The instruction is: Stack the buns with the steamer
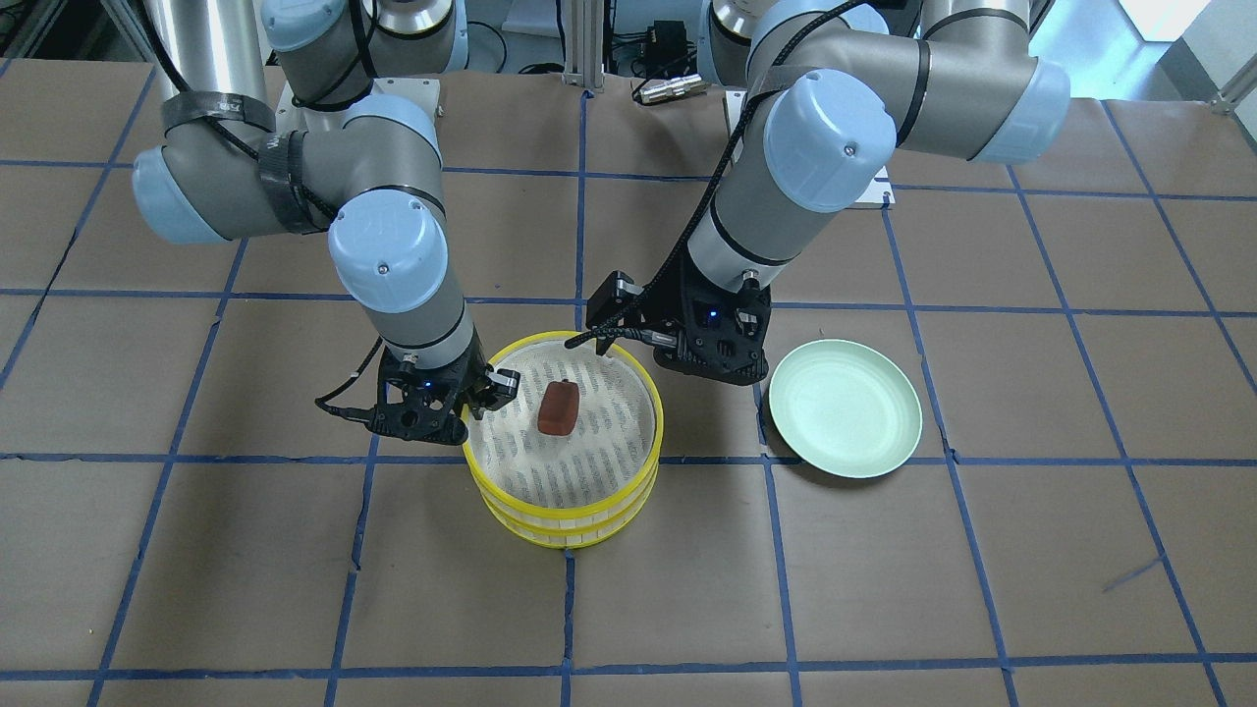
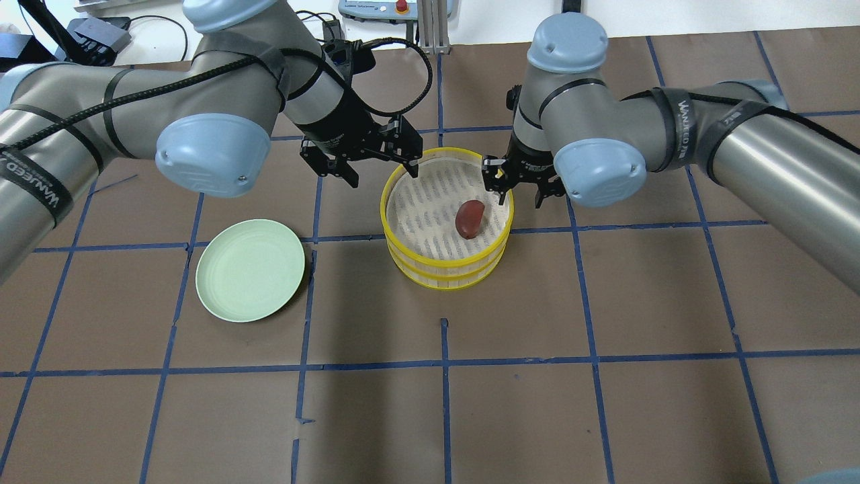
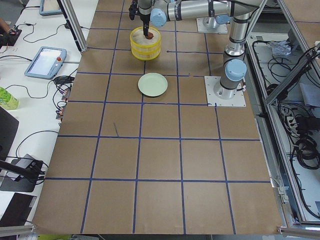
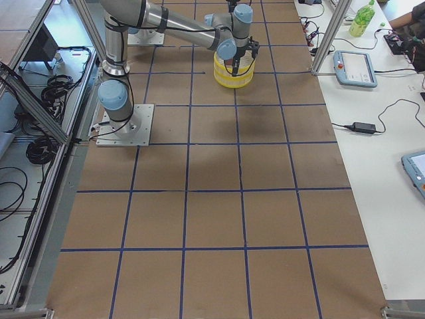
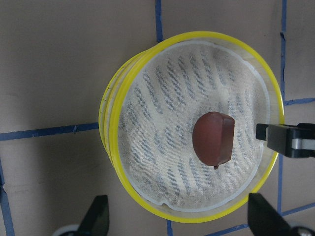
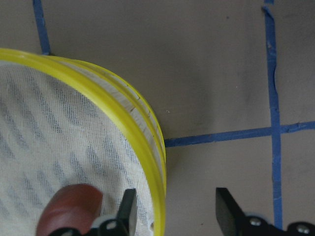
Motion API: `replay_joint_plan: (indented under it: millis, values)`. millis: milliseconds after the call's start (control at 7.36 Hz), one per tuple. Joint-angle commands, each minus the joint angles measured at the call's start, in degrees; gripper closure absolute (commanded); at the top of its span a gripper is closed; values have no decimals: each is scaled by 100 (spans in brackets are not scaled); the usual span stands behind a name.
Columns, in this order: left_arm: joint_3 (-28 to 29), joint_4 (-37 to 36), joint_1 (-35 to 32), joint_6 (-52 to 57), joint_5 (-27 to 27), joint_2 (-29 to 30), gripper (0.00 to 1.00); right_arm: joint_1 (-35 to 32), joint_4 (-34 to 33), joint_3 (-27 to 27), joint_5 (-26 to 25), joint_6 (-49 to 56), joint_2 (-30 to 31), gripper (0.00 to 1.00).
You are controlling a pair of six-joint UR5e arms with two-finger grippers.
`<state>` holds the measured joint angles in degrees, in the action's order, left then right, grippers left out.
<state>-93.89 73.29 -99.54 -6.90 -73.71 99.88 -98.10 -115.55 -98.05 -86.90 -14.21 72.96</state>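
On top tray of yellow steamer stack [image 2: 443, 272], centre of overhead frame: reddish-brown bun [image 2: 469, 219]; white bun not visible. Jaws apart, empty: left gripper [image 2: 383, 171], at stack's upper-left rim. Jaws apart too: right gripper [image 2: 521, 193], straddling right rim. Bun likely light, soft, squashable: pinch gently across narrow sides. Trays probably light, stiff: grip rim

Steamer [image 2: 446, 269] had yellow rims, white mesh liner [image 2: 430, 202] with grey dashed slots. Bun [image 2: 469, 218] was reddish-brown, plate [image 2: 250, 270] pale green, surface [image 2: 605, 403] brown with blue tape grid.
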Motion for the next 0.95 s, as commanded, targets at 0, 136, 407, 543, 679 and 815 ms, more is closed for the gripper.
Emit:
replay_joint_plan:
  millis: [0,136,407,543,679,815]
  values:
    - [107,962,32,14,-981,-519,0,867,531,180,85,1152,462,0]
    - [221,1455,58,22,-1310,-713,0,1167,768,216,85,1592,674,0]
    - [615,2055,372,92,-1576,-750,0,1223,1942,801,-185,1755,1175,0]
    - [626,2040,453,302,-1524,-750,0,1014,2627,1327,-579,1755,1238,0]
    - [661,1953,523,591,-1506,-742,0,725,2973,1567,-574,1685,1325,0]
    - [679,1900,707,611,-1245,-733,0,600,2986,1552,-478,1598,1457,0]
